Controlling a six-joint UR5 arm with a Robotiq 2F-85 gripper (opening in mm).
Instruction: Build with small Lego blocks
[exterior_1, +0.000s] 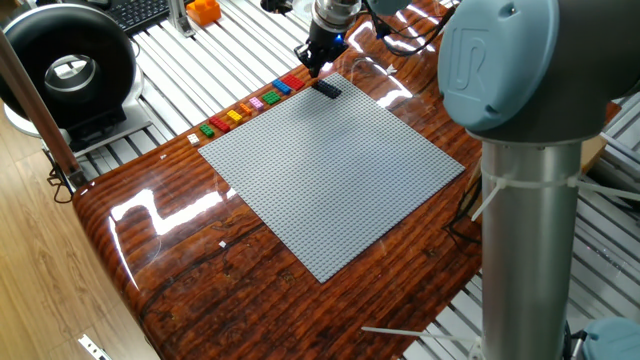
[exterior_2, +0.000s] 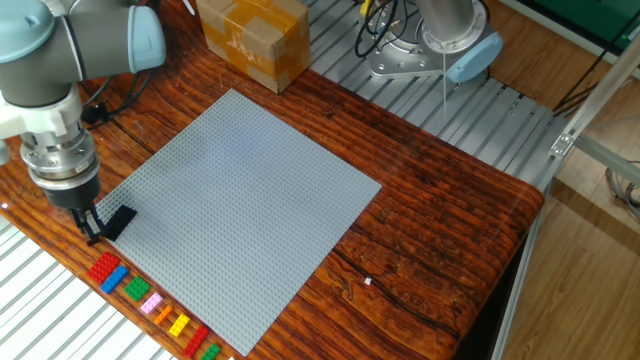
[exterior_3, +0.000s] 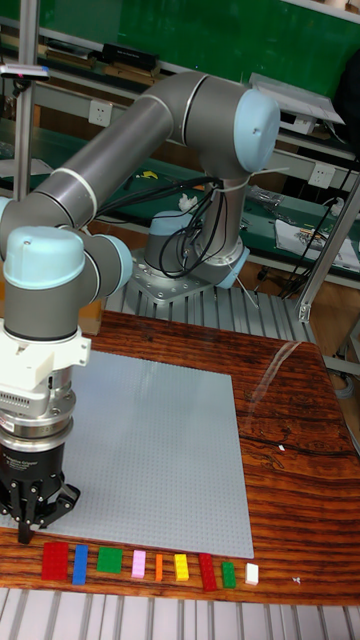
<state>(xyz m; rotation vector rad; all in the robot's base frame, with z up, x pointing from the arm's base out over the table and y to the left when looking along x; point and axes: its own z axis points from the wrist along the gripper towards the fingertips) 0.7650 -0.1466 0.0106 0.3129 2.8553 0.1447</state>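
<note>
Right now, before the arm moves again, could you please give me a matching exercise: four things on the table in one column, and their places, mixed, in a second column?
Things:
1. dark block
2. cardboard box
3. row of coloured bricks
4. pincer

Places:
A. on the bare wood, along one edge of the grey plate
B. on the grey plate, near a corner
C. on the wood beyond the plate, on the side away from the bricks
D. at the plate's corner, right beside the dark block

Pairs: 1-B, 2-C, 3-A, 4-D
</note>
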